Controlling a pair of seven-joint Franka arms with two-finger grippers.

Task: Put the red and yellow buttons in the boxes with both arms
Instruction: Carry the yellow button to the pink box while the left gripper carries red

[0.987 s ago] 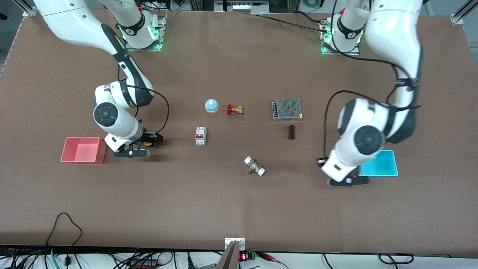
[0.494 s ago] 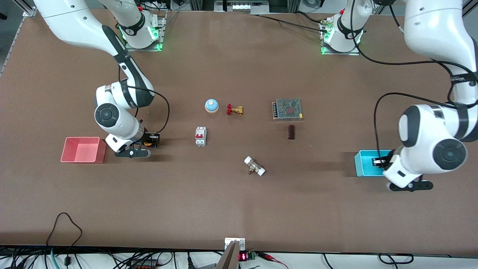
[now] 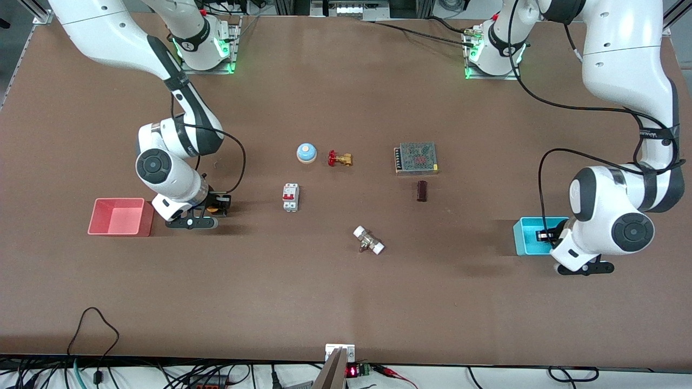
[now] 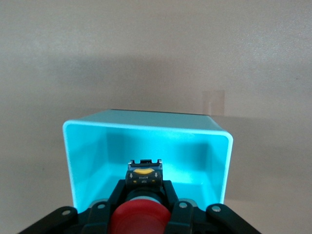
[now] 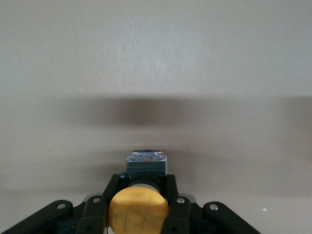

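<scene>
My left gripper (image 3: 545, 235) is shut on the red button (image 4: 138, 217) and holds it over the cyan box (image 3: 527, 236), whose inside shows in the lower middle of the left wrist view (image 4: 87, 156). The button's black base (image 4: 143, 175) points into the box. My right gripper (image 3: 221, 203) is shut on the yellow button (image 3: 214, 207), held low over the table beside the pink-red box (image 3: 120, 216). In the right wrist view the yellow cap (image 5: 138, 210) sits between the fingers (image 5: 170, 197) over bare table.
In mid-table lie a blue dome bell (image 3: 306, 153), a brass valve with red handle (image 3: 339, 159), a white circuit breaker (image 3: 290, 197), a metal power supply (image 3: 416, 158), a dark small block (image 3: 421, 190) and a white-ended fitting (image 3: 368, 240).
My left arm has swung toward its own end of the table, carrying the red button to over the cyan box. My right gripper has hardly moved.
</scene>
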